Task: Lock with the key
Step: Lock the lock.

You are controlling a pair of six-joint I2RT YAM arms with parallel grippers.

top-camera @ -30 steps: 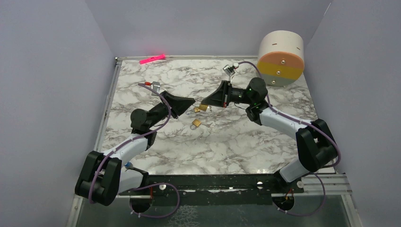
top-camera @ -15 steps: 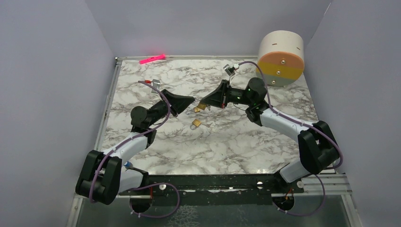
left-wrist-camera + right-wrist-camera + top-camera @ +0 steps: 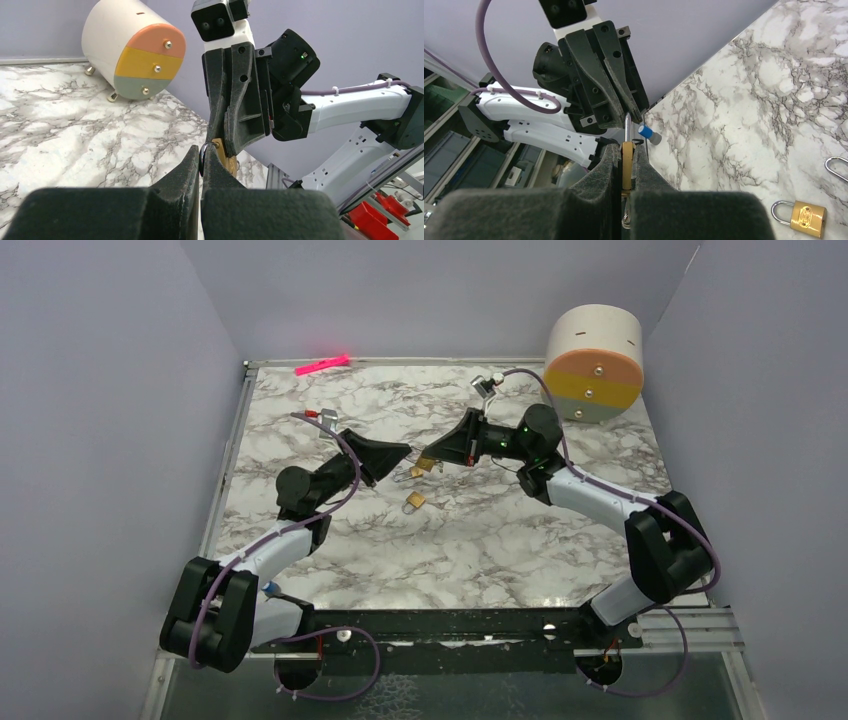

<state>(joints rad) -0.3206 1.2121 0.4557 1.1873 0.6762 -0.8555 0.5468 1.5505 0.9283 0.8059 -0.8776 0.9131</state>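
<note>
My right gripper (image 3: 424, 459) (image 3: 626, 146) is shut on a small brass padlock (image 3: 627, 160) (image 3: 428, 467), held edge-on above the marble table (image 3: 500, 530). Its silver shackle (image 3: 626, 125) rises to my left gripper (image 3: 407, 451) (image 3: 201, 152), which is shut on the shackle's curved end. The two grippers meet tip to tip over the middle of the table. I cannot pick out the key for certain. A bit of silver shows under the padlock, deep between the right fingers.
A second brass padlock (image 3: 414, 501) (image 3: 806, 218) lies on the table just in front of the grippers, with a silver loop (image 3: 836, 167) near it. A white drum with coloured bands (image 3: 594, 362) (image 3: 135, 55) stands back right. A pink marker (image 3: 322, 365) lies at the back edge.
The left gripper has shifted slightly toward the back of the table, still against the right gripper's tip. The right gripper has barely moved with the padlock.
</note>
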